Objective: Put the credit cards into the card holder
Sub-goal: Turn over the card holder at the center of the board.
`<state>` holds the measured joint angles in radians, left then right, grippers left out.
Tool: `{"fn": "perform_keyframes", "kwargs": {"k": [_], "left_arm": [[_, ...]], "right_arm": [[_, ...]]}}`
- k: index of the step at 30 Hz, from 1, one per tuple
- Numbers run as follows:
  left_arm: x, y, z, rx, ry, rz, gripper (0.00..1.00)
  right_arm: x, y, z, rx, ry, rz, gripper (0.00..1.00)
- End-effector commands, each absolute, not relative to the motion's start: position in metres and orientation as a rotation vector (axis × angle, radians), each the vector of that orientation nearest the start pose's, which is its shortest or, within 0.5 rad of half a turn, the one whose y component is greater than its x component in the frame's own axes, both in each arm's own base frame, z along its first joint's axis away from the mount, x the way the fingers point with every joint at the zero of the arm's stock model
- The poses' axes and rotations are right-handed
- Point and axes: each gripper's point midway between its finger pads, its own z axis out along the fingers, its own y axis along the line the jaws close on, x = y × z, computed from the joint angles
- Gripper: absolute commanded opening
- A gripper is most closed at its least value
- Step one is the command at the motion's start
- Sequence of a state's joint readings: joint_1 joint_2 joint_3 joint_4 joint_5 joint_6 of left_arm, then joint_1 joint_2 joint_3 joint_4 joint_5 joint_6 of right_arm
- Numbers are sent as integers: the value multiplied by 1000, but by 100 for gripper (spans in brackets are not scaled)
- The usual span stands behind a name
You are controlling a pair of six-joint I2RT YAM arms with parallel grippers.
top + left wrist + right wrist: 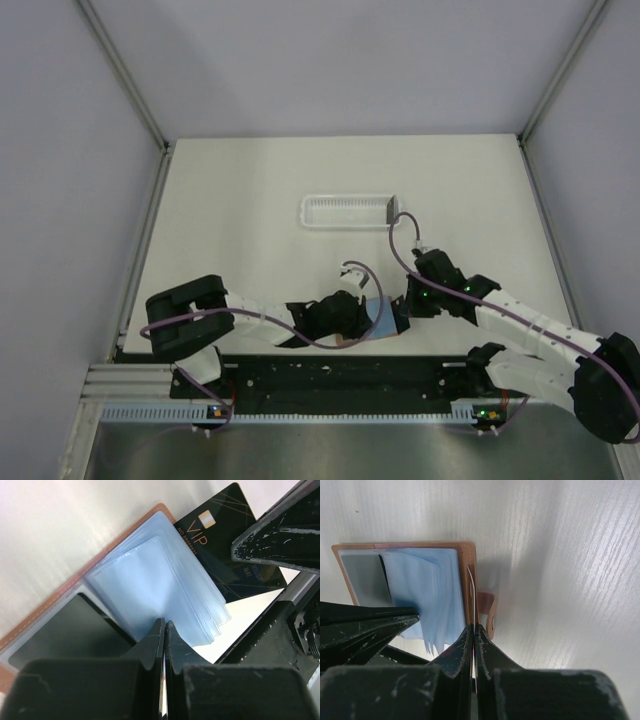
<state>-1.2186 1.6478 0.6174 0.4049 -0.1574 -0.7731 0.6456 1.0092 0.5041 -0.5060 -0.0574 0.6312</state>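
Holder point(469, 570) open on bench point(570, 555), sleeves point(430, 590) fanned. Left claw point(164, 625) pressed together, tip on sleeves. Right claw point(472, 627) pinching card point(215, 530) edge-on, just beside holder's edge. Imo: keep sleeves pinned, flatten card, feed corner first (slowly, sleeves look floppy).

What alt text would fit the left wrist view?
The shut left gripper reaches the pale blue sleeves of the open card holder. At upper right, the right gripper holds a black VIP card beside the sleeves.
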Motion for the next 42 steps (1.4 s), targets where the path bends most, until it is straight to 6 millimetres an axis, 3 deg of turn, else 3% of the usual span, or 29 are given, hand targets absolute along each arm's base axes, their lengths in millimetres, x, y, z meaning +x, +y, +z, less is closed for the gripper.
{"fn": "perform_keyframes", "kwargs": {"k": [1, 9, 15, 19, 23, 33, 42], "left_arm": [[129, -338, -5, 403, 2426, -762, 0], [128, -333, 1, 398, 2417, -770, 0], [128, -335, -2, 402, 2427, -760, 0], [128, -334, -4, 402, 2433, -759, 0], [128, -335, -3, 402, 2432, -762, 0], [128, -336, -3, 398, 2437, -755, 0], [129, -338, -2, 397, 2433, -759, 0]], "right_arm": [[153, 156, 32, -59, 2712, 464, 0], [155, 155, 35, -47, 2693, 465, 0], [166, 165, 78, -24, 2518, 603, 0], [157, 184, 99, -70, 2487, 773, 0], [140, 200, 95, -134, 2563, 902, 0], [111, 208, 85, -113, 2632, 1057, 0], [102, 206, 69, -101, 2711, 1035, 0]]}}
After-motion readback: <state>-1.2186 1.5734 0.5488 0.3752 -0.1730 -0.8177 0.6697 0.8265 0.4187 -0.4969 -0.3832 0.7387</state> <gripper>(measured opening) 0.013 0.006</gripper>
